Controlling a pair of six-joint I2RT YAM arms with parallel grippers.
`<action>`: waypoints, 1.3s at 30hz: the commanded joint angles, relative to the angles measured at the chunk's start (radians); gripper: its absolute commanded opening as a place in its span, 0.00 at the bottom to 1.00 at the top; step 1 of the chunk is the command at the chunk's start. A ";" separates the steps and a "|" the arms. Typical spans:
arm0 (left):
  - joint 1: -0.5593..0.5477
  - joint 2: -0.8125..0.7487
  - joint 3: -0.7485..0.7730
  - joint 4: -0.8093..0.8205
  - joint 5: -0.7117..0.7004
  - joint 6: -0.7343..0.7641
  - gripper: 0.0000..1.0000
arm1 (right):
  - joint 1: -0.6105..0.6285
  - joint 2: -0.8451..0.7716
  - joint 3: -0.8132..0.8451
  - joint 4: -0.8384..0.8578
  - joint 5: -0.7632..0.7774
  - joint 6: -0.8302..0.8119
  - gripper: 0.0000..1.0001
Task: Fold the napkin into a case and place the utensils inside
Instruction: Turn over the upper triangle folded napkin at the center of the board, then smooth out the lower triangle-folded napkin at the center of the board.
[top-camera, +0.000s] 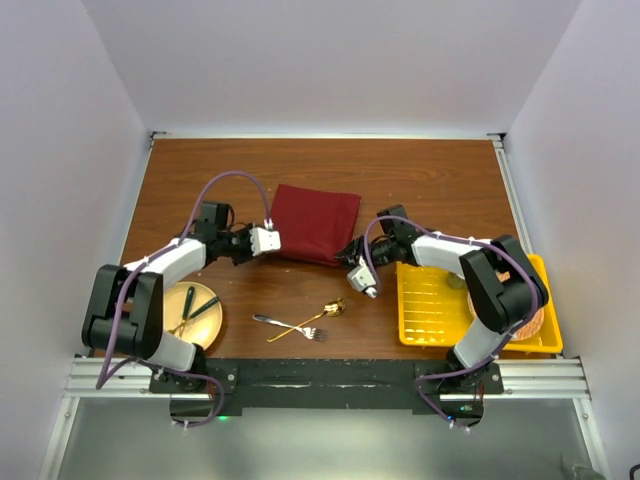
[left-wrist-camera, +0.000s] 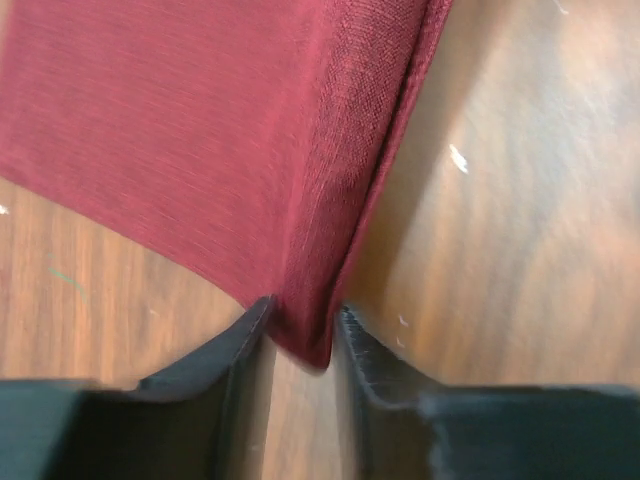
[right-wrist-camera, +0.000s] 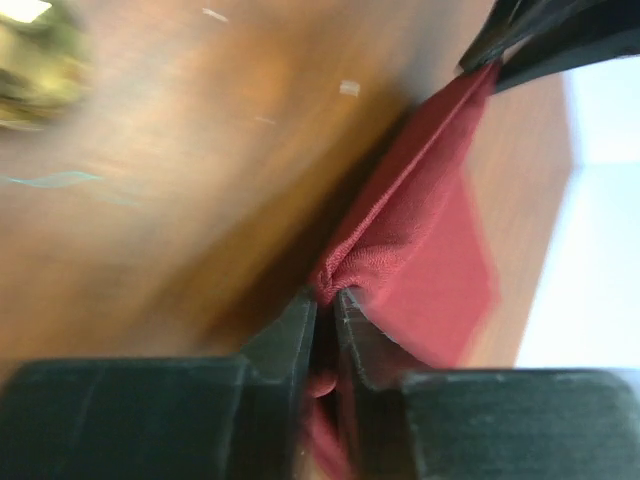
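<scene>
The maroon napkin (top-camera: 318, 220) lies as a folded square on the table's far middle. My left gripper (top-camera: 282, 244) is at its near left corner, which sits pinched between the jaws in the left wrist view (left-wrist-camera: 305, 325), cloth (left-wrist-camera: 200, 130) rising from them. My right gripper (top-camera: 347, 253) holds the near right corner, cloth bunched between the jaws in the right wrist view (right-wrist-camera: 325, 300). The napkin's near edge (right-wrist-camera: 430, 240) stretches between both grippers. The silver fork (top-camera: 276, 322) and gold spoon (top-camera: 318, 315) lie crossed near the front edge.
A yellow plate (top-camera: 205, 318) with dark green-handled cutlery (top-camera: 188, 303) sits at the front left. A yellow tray (top-camera: 435, 305) holding the round orange mat (top-camera: 532, 322) stands at the front right, beside the right arm.
</scene>
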 joint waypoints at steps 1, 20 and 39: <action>0.000 -0.102 -0.008 -0.174 -0.001 0.133 0.63 | -0.002 -0.058 0.069 -0.292 -0.023 -0.183 0.53; -0.121 -0.056 0.155 -0.057 0.016 -0.264 0.42 | -0.115 -0.040 0.458 -0.273 0.431 1.734 0.50; -0.323 0.137 0.099 -0.033 -0.224 -0.232 0.22 | -0.142 0.484 0.743 -0.201 0.411 2.033 0.23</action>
